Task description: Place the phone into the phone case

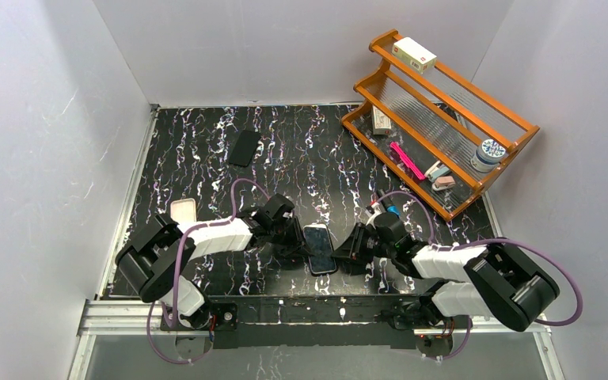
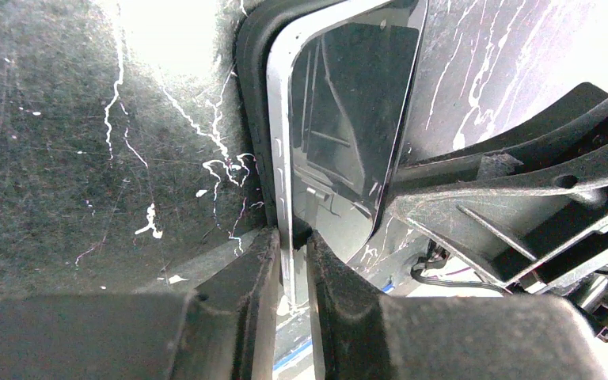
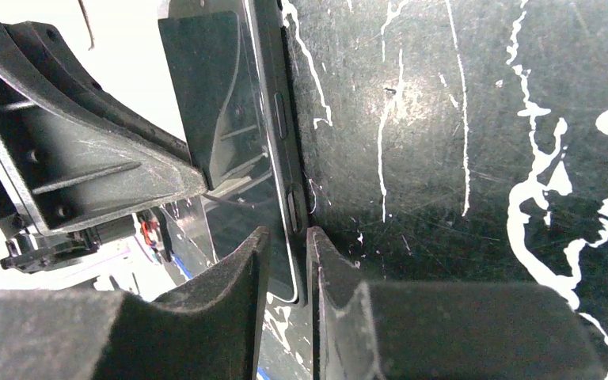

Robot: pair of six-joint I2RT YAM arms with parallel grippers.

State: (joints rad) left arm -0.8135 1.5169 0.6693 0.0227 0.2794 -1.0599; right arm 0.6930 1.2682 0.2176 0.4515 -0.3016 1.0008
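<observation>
The phone (image 1: 319, 248) lies screen-up on the black marbled table (image 1: 317, 150), between my two grippers. In the left wrist view its silver rim and dark screen (image 2: 348, 119) sit inside a black rubbery phone case edge (image 2: 252, 95). My left gripper (image 1: 299, 241) (image 2: 293, 245) is shut on the phone's left edge, with the silver rim running between its fingers. My right gripper (image 1: 348, 252) (image 3: 287, 237) is closed narrowly over the phone's right edge (image 3: 241, 158), near its side buttons. I cannot tell how deep the phone sits in the case.
A black flat slab (image 1: 244, 147) lies at the back left. A pale shallow case-like tray (image 1: 183, 211) lies near the left arm. A wooden rack (image 1: 435, 119) with small items stands at the back right. White walls enclose the table.
</observation>
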